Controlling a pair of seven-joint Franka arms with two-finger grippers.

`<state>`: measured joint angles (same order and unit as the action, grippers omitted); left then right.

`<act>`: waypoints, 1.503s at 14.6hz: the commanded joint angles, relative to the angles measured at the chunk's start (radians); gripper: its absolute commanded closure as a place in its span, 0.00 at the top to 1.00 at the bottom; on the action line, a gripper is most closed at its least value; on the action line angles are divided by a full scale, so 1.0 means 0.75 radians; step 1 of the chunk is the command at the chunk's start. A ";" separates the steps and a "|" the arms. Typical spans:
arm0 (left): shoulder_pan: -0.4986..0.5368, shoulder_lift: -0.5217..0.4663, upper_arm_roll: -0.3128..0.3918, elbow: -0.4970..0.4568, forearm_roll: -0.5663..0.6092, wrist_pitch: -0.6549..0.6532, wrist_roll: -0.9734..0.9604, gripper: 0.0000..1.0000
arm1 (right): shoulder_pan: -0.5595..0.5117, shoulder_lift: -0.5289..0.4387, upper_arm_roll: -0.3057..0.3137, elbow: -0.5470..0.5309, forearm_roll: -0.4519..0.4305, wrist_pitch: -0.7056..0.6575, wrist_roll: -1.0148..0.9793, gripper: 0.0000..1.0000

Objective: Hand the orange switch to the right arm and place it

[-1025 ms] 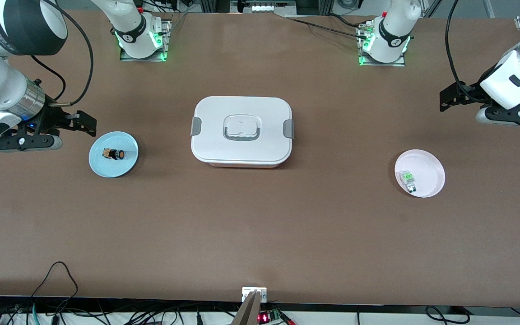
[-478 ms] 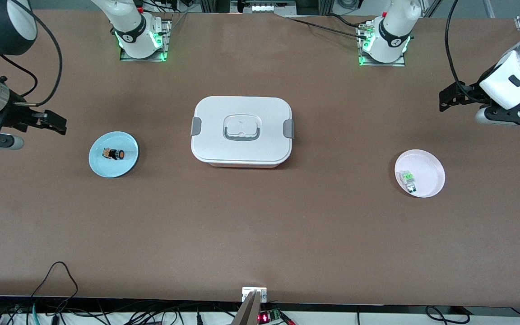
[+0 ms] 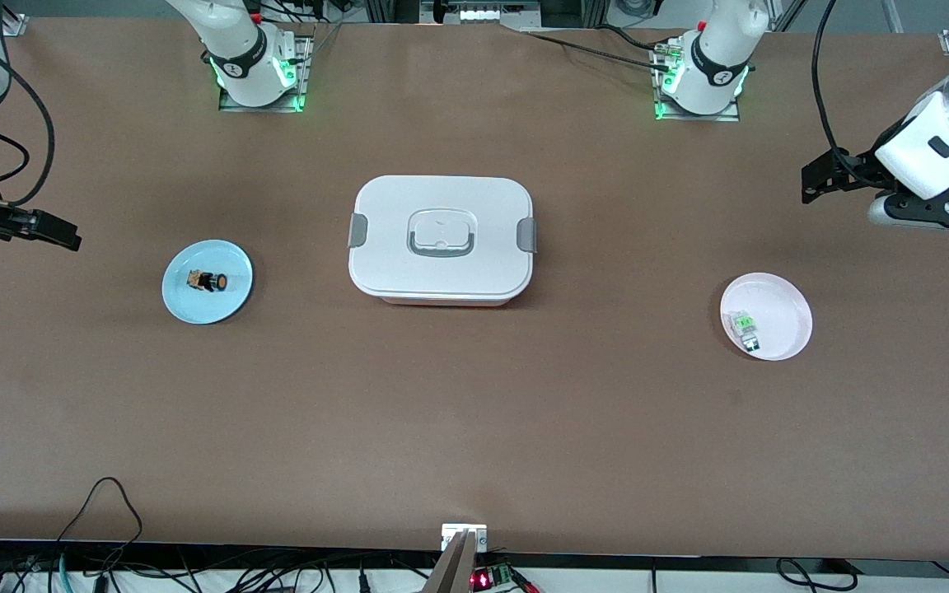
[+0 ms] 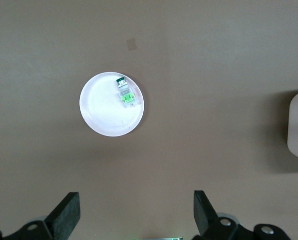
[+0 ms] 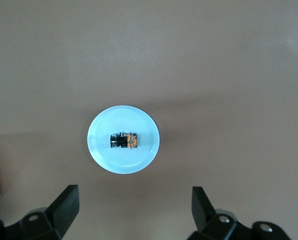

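Both sets of jaws were spread wide with nothing gripped, the right gripper (image 5: 134, 212) kept up over the right arm's end of the table and the left gripper (image 4: 136, 215) over the left arm's end. The orange switch (image 3: 208, 281) was found lying on its side on the blue plate (image 3: 231, 298), long axis along the table's length, its round button end pointed toward the white lidded box (image 3: 441, 239).

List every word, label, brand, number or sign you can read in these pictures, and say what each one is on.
No text can be read for certain.
Dark collar of the right arm's base: a small white mark, too small to read.
Dark collar of the left arm's base: the same, unreadable.
Small red-lit display at the table edge: blurred, unreadable.
White lidded box, blue plate, pink plate: no lettering.
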<state>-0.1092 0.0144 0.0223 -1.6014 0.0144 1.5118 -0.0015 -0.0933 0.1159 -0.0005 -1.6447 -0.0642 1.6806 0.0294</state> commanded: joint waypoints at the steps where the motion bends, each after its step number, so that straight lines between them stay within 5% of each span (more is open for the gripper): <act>1: -0.004 0.022 0.009 0.047 -0.009 -0.036 -0.002 1.00 | 0.002 -0.026 -0.001 -0.012 0.026 0.005 -0.049 1.00; 7: -0.004 0.018 -0.003 0.047 -0.011 -0.052 -0.008 1.00 | 0.000 -0.113 -0.012 0.007 0.033 -0.036 -0.047 1.00; 19: -0.006 0.020 -0.007 0.049 -0.009 -0.054 -0.006 1.00 | -0.002 -0.361 -0.026 -0.257 0.037 -0.042 -0.066 1.00; 22: -0.006 0.020 -0.003 0.067 -0.011 -0.058 -0.008 1.00 | 0.000 -0.369 -0.040 -0.233 0.039 -0.105 -0.103 1.00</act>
<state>-0.1103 0.0151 0.0183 -1.5972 0.0144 1.4956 -0.0015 -0.0921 -0.1248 -0.0229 -1.7989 -0.0507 1.6211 -0.0224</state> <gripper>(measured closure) 0.000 0.000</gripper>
